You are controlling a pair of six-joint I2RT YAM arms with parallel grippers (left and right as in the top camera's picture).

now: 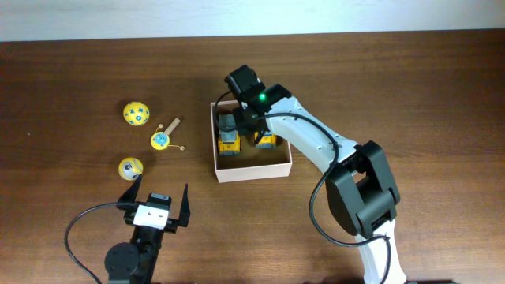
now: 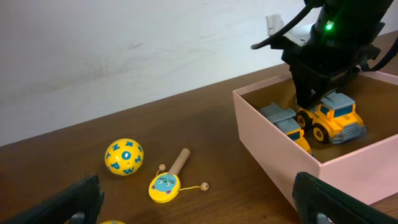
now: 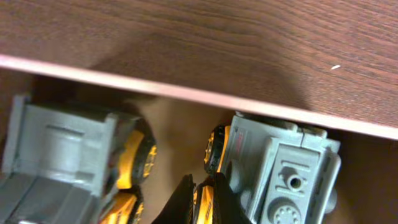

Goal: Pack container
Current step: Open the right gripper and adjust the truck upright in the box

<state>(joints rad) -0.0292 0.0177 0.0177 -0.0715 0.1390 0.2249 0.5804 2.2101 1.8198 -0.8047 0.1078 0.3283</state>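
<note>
Mid-table, right of centre: box (image 1: 252,172), thin pale walls, tan floor, two toy trucks (image 1: 228,134) inside. Probably light card, so easily dented and quick to slide; best pinched at a wall's top edge, gently. Right claw (image 3: 202,196) down inside over the trucks, cannot tell whether pinching one. Left claw (image 1: 158,195) spread wide, empty, near a yellow ball (image 1: 130,167).

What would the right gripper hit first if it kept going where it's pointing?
Probably the right-hand truck: the right gripper points down at its yellow side by the wheel. It may already touch; depth is unclear.
</note>
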